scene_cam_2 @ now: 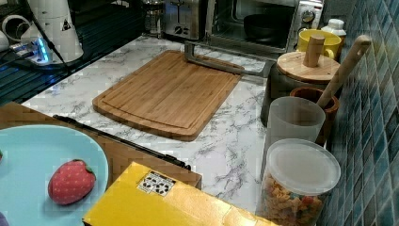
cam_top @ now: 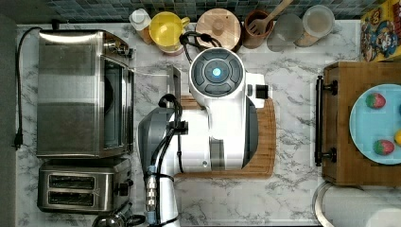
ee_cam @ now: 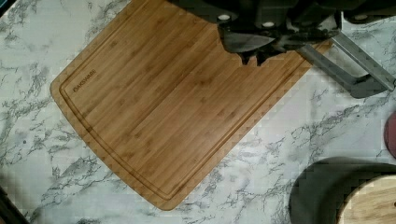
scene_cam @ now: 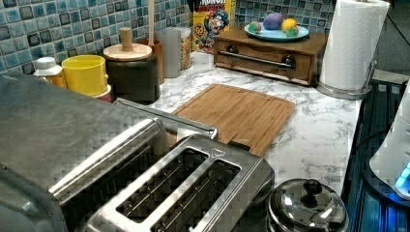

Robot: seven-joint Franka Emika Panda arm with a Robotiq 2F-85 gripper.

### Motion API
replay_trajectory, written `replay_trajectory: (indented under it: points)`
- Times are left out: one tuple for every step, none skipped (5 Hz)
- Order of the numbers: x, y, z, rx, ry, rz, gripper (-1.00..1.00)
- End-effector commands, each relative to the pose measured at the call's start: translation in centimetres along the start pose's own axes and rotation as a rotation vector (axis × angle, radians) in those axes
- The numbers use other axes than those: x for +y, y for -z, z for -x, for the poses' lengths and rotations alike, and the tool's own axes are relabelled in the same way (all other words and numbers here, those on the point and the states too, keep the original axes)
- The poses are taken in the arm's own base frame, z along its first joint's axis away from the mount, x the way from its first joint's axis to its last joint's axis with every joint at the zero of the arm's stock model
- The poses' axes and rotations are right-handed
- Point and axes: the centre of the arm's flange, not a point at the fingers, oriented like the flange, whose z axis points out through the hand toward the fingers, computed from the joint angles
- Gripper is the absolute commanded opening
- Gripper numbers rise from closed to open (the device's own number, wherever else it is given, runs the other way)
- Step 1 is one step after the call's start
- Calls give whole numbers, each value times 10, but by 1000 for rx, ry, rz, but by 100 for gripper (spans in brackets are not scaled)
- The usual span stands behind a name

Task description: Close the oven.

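- White marbled tabletop (cam_top: 293, 189) is carrying a rectangular bamboo cutting board (ee_cam: 177, 102).
- Boxy brushed-steel oven (cam_top: 75, 92) is sitting at the top view's left, glass door lying open.
- Dark claw (ee_cam: 252, 58) is hovering; I cannot tell its state.

On the table: 1 oven (cam_top: 80, 92), 1 toaster (cam_top: 82, 184) with 2 slots, 1 bamboo cutting board (scene_cam_2: 171, 92) and 1 paper towel roll (scene_cam: 352, 43). Along the tiles sit 1 yellow mug (cam_top: 168, 28), 1 wooden-lidded canister (cam_top: 218, 27), 2 plastic containers (scene_cam_2: 296, 181) and 1 cereal box (scene_cam: 209, 24). 1 blue plate (cam_top: 373, 125) carries 2 toy strawberries (cam_top: 376, 100) in the top view.
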Motion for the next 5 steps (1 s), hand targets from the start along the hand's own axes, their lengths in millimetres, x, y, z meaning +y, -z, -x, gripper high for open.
replay_trajectory:
  points:
    - [6, -24, 2, -46, 102, -73, -100]
    - [17, -52, 7, -17, 252, -111, -100]
    - [44, -76, -10, -90, 431, -238, -100]
    - [65, -91, -16, -56, 495, -356, -100]
    - [69, -113, -19, -89, 554, -490, -100]
